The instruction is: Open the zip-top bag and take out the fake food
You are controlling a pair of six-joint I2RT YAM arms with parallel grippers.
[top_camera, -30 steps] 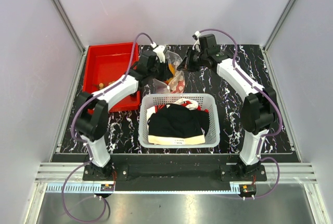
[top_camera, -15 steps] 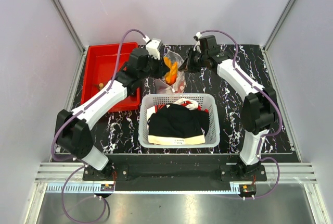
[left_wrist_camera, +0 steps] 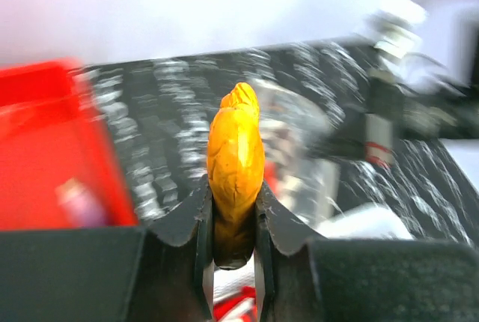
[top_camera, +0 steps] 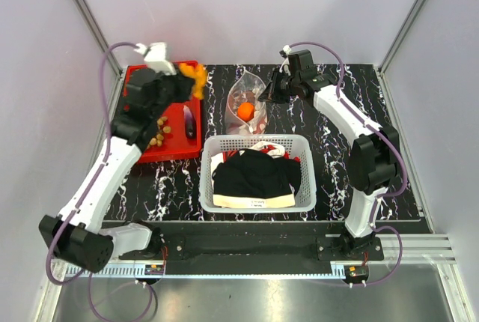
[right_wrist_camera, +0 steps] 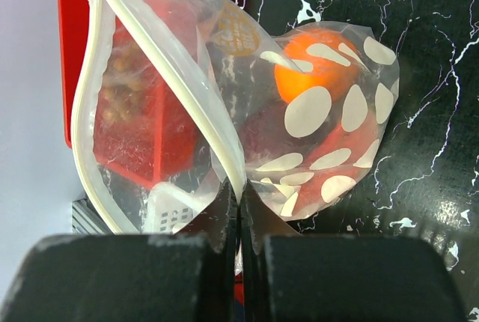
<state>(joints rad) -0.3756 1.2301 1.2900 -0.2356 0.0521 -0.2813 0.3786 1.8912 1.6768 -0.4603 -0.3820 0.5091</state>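
Observation:
The clear zip-top bag stands open behind the basket; its white zip strip gapes wide in the right wrist view. My right gripper is shut on the bag's mouth edge. Inside the bag lie an orange fruit and a red piece; the pale discs are printed on the bag. My left gripper is shut on an orange, ridged toy piece and holds it over the red bin. Tan nut-like balls and a dark purple piece lie in the bin.
A white mesh basket of black and white clothes stands in front of the bag, between the two arms. The red bin sits at the back left of the black marbled table. Grey walls close in on three sides.
My left gripper has pulled the orange ridged piece out of the bag and swung left over the red bin. More nut-like balls and the purple piece now show in the bin. The right gripper stays put.

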